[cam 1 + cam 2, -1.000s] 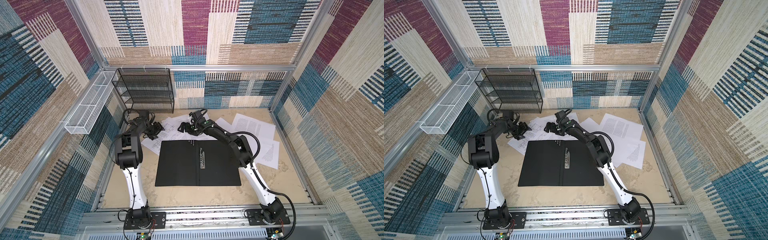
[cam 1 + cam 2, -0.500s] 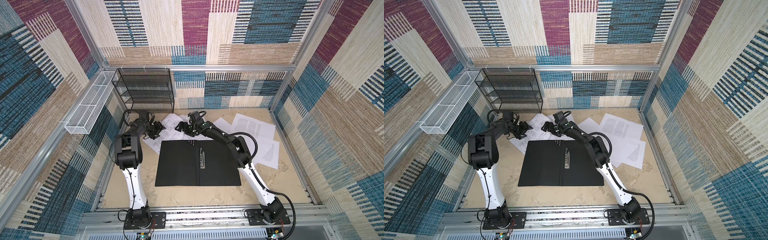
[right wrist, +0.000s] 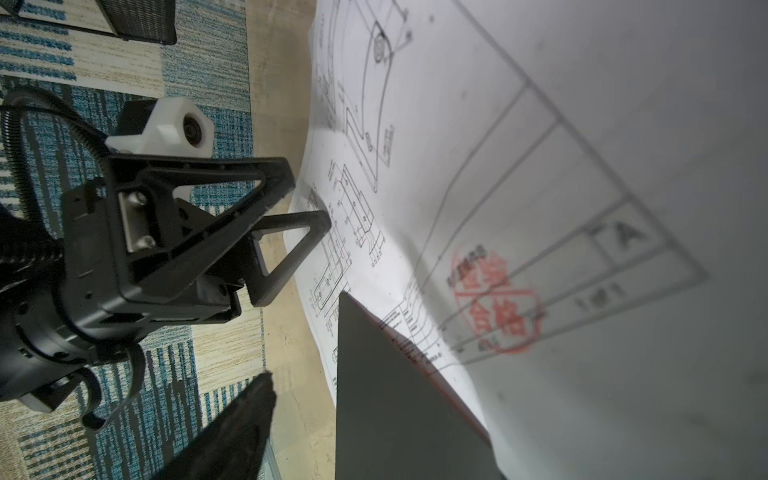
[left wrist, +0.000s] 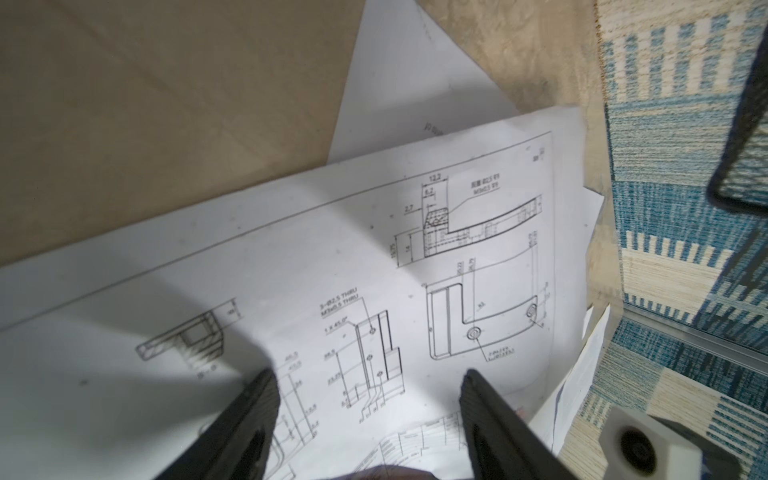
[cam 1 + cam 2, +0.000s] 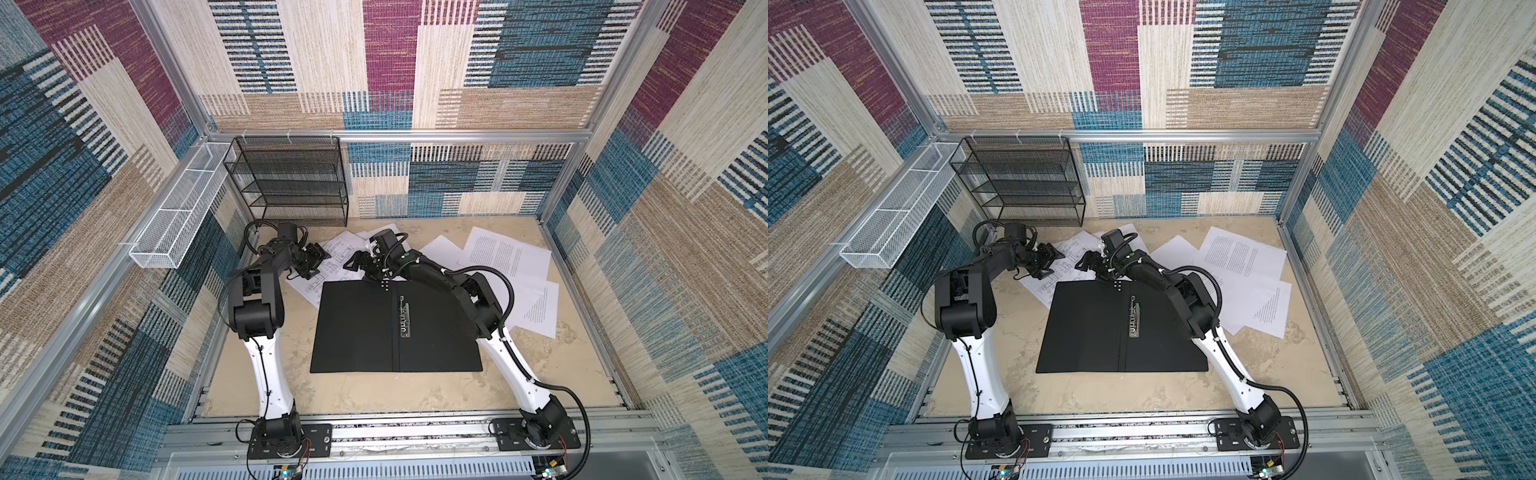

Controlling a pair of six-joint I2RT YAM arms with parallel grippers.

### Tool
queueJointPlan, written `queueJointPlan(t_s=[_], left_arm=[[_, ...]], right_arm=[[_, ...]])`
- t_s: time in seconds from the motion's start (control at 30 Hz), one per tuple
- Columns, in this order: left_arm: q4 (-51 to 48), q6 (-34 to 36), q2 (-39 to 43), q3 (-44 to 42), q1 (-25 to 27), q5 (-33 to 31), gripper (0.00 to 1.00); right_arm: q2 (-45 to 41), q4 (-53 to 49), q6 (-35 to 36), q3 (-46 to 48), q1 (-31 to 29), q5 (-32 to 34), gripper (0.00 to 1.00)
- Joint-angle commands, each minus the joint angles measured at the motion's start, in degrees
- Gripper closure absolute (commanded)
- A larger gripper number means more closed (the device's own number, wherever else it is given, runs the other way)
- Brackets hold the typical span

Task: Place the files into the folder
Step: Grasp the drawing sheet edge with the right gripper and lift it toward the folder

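folder (image 5: 365,328) (image 5: 1092,332) lies open and flat mid-table (image 5: 374,395), black inside up, metal clip (image 5: 404,316) on the spine. all sheets lie outside it. drawing sheet (image 5: 336,245) (image 5: 1075,249) sits at the folder's far left corner, which overlaps its near edge, with other sheets beneath it. left gripper (image 5: 318,259) (image 5: 1054,259) hangs just over the drawing sheet's left part, and the left wrist view shows the fingers apart (image 4: 368,376) with only the printed drawings (image 4: 291,257) between them. right gripper (image 5: 353,264) (image 5: 1084,262) reaches across the middle to the same sheet's right side, at the folder's far edge. in the right wrist view the sheet (image 3: 457,166) curves up close to the lens beside the folder corner (image 3: 395,395). only one finger (image 3: 249,411) shows, so can't tell if the right fingers are apart or clamped on the paper. that view also has the left gripper (image 3: 305,197) spread at the sheet's edge. text sheets (image 5: 507,253) (image 5: 1241,257) overlap on the table right of the folder, partly behind the right arm. black rack (image 5: 291,183) stands at the back left
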State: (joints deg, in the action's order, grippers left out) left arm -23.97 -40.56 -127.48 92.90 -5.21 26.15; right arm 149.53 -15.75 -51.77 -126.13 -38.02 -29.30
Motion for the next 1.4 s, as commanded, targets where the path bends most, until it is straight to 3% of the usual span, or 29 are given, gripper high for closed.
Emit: queueJointPlan(t_s=[0.0,0.17,0.3,0.4,0.7,0.8,1.0,1.1,1.13,1.17,1.37], left_arm=[[-10.04,-0.99,-1.83,-1.92,-0.12,-5.15,0.27],[-10.08,-0.84,-0.93,-2.40,-0.58,-4.62,0.27],[-9.86,-0.95,-0.86,-2.64,-0.73,-4.65,0.28],[-9.81,-1.15,-1.04,-2.66,-0.76,-4.12,0.28],[-9.30,-1.54,-1.27,-3.06,-0.85,-3.84,0.29],[-8.96,-1.79,-1.46,-3.06,-0.85,-3.52,0.29],[-9.94,-0.78,-1.00,-1.45,-0.85,-1.63,0.28],[-9.78,-0.27,-0.21,-0.44,-0.85,1.32,0.26],[-9.86,-0.04,0.01,-0.11,-0.83,2.15,0.12],[-9.82,-0.04,0.38,0.04,-0.84,2.77,0.06],[-11.49,1.15,5.41,-0.68,-0.85,1.29,0.00]], right_arm=[[-0.55,4.57,-0.21,1.00,-0.39,3.49,0.30],[-3.49,10.98,-1.74,8.67,-0.54,10.07,0.38],[-6.29,17.52,-2.90,14.63,-0.48,13.47,0.36],[-7.91,26.22,-3.10,20.23,-0.50,12.68,0.33],[-9.20,37.71,-6.32,27.84,-0.48,11.03,0.49],[-9.76,39.51,-6.76,29.48,-0.48,12.13,0.56],[-8.59,39.72,-5.63,28.17,-0.48,14.45,0.85],[-7.40,38.03,-3.87,25.56,-0.48,16.01,0.94],[-6.99,37.65,-3.23,24.80,-0.52,16.34,0.97],[-6.69,37.63,-2.87,24.09,-0.48,16.38,1.00],[-6.36,34.69,1.71,19.68,-0.11,19.04,1.00]])
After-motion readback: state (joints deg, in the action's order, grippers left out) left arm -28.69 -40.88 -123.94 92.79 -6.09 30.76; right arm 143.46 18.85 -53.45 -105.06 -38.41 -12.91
